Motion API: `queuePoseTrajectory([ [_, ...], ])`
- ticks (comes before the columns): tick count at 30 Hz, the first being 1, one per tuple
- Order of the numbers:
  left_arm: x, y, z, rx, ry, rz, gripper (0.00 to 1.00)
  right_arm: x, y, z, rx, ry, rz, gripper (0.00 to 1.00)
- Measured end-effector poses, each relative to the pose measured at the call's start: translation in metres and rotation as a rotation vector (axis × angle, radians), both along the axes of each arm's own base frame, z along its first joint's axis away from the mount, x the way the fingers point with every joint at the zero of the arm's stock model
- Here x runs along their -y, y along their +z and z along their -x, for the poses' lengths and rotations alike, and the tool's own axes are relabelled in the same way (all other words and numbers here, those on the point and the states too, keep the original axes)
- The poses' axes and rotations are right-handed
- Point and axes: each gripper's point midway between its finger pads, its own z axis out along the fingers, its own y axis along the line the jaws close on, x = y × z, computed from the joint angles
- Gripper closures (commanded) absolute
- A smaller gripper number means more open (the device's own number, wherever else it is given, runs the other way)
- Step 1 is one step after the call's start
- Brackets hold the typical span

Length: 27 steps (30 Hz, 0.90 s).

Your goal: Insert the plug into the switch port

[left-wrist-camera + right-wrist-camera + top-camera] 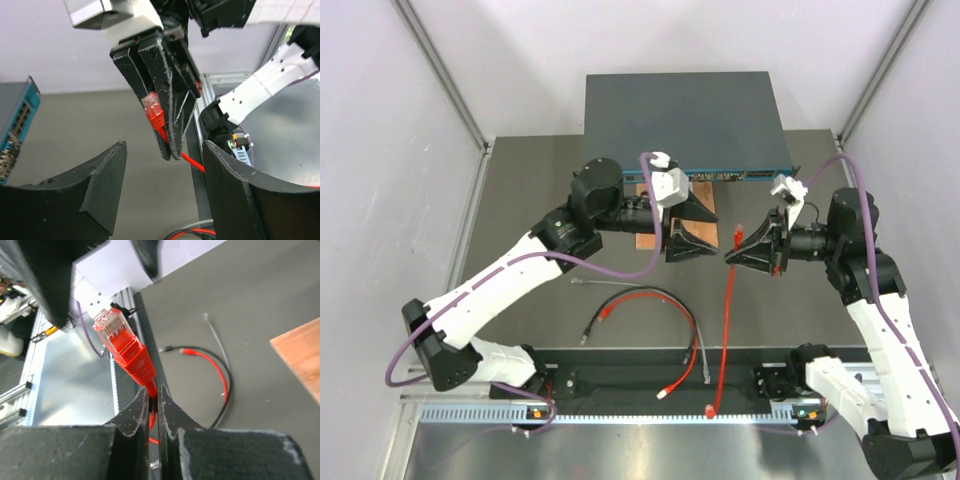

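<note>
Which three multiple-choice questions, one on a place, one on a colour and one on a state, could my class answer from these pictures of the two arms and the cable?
1. Where does the switch lie?
A) at the near edge
B) at the left edge
C) at the far edge

2. What colour is the boot of the plug whose cable the right gripper pinches?
A) blue
B) red
C) grey

3. How does the left gripper stand?
A) open, holding nothing
B) shut on the plug
C) shut on the switch

Answers:
1 C: the top view shows it at the far edge, past where the plug is held.
2 B: the right wrist view shows a red boot behind a clear tip.
3 A: the left wrist view shows it spread wide, gripping nothing.
</note>
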Motion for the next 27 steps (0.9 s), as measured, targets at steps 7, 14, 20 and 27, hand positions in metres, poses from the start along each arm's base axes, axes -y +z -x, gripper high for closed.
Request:
queuePoseTrajectory([
  [7,0.011,-0.02,0.003,-0.017,-0.052,-0.043,0.43,-0.008,-0.005,0.011,-0.03,0.05,-0.001,1.0],
  [14,0.018,-0.014,0.012,-0.034,-0.092,-0.031,0.5,-0.011,-0.005,0.016,-0.031,0.077,0.001,1.0],
  [20,0.022,-0.012,0.013,-0.074,-0.107,-0.021,0.49,-0.013,-0.006,0.018,-0.03,0.088,0.002,1.0],
  [27,0.026,-0.007,0.012,-0.09,-0.112,0.003,0.58,-0.015,-0.008,0.019,-0.045,0.104,0.007,1.0],
])
